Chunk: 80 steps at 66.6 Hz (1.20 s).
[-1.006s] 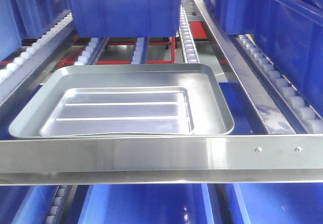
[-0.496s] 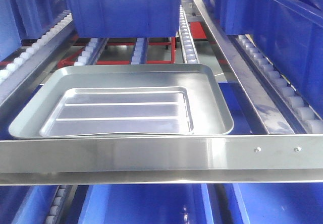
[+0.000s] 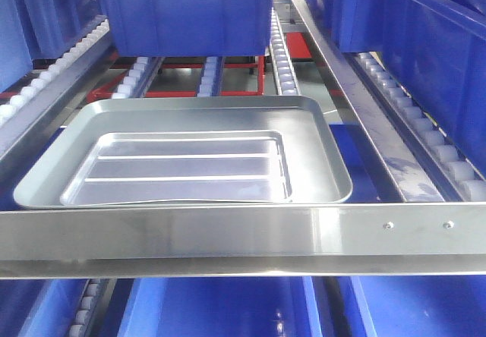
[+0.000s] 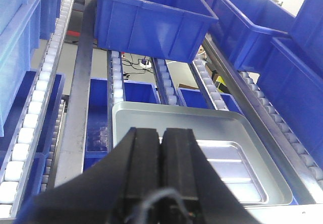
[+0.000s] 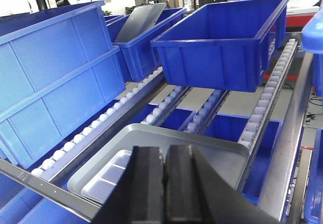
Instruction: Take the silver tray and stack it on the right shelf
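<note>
The silver tray (image 3: 190, 155) lies flat on the shelf's roller lanes, just behind the broad steel front bar (image 3: 228, 238). Two long ridges run across its base. Neither gripper shows in the front view. In the left wrist view my left gripper (image 4: 162, 133) is shut with nothing in it, held level in front of the silver tray (image 4: 212, 125). In the right wrist view my right gripper (image 5: 164, 151) is also shut and empty, held level in front of the silver tray (image 5: 207, 146). Each gripper hides part of the tray.
A deep blue bin (image 3: 182, 11) sits on the rollers right behind the tray. More blue bins (image 3: 433, 56) line the right lane, and others (image 3: 23, 18) the left. White roller rails (image 3: 281, 56) flank the tray. Blue bins (image 3: 220, 307) stand below the front bar.
</note>
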Each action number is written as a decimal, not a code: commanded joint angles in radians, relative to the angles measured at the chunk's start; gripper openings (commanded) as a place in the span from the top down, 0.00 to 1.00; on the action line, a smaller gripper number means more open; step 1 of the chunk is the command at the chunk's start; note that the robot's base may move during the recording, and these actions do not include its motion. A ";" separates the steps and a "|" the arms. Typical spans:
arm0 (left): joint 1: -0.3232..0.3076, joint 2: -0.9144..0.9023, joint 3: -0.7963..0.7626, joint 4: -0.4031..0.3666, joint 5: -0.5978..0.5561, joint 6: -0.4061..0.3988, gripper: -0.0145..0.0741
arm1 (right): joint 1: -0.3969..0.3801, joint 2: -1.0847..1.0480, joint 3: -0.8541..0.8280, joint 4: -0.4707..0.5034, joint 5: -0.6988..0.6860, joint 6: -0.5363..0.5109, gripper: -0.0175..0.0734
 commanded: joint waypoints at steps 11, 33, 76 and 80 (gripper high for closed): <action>-0.004 0.011 -0.028 0.006 -0.076 -0.004 0.94 | -0.014 0.005 -0.010 0.035 -0.052 -0.003 0.75; -0.004 0.011 -0.028 0.006 -0.076 -0.004 0.94 | -0.393 -0.155 0.255 0.528 -0.169 -0.597 0.75; -0.004 0.011 -0.028 0.006 -0.076 -0.004 0.94 | -0.634 -0.340 0.468 0.548 -0.324 -0.620 0.75; -0.004 0.011 -0.028 0.006 -0.076 -0.004 0.94 | -0.634 -0.340 0.468 0.548 -0.324 -0.620 0.75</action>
